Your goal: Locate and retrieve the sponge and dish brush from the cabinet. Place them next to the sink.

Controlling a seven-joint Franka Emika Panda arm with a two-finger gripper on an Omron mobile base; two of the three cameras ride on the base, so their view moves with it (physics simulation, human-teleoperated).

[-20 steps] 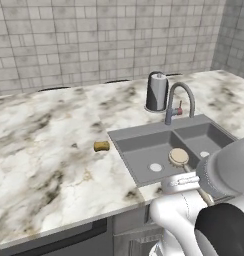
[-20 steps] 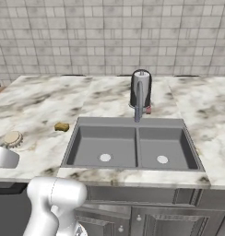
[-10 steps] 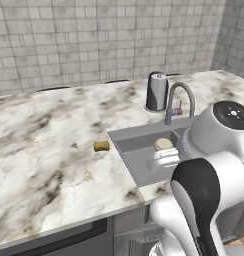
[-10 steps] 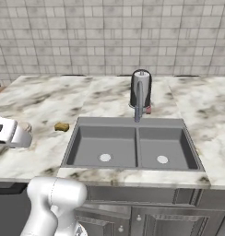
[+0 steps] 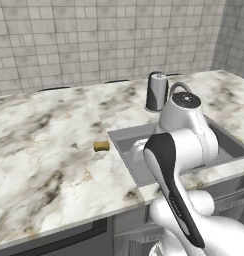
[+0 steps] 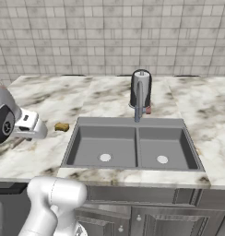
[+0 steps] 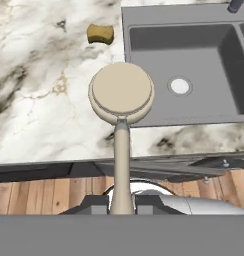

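since the earlier frames the arm has been swung further over the sink, its forearm now raised across the basin; the gripper is seen clamped shut on the dish brush at the foot of its handle, head held above the counter edge; the brush is judged light and stiff, best gripped mid-handle; the sponge, likely soft, lies beside the sink; both basins are seen empty.
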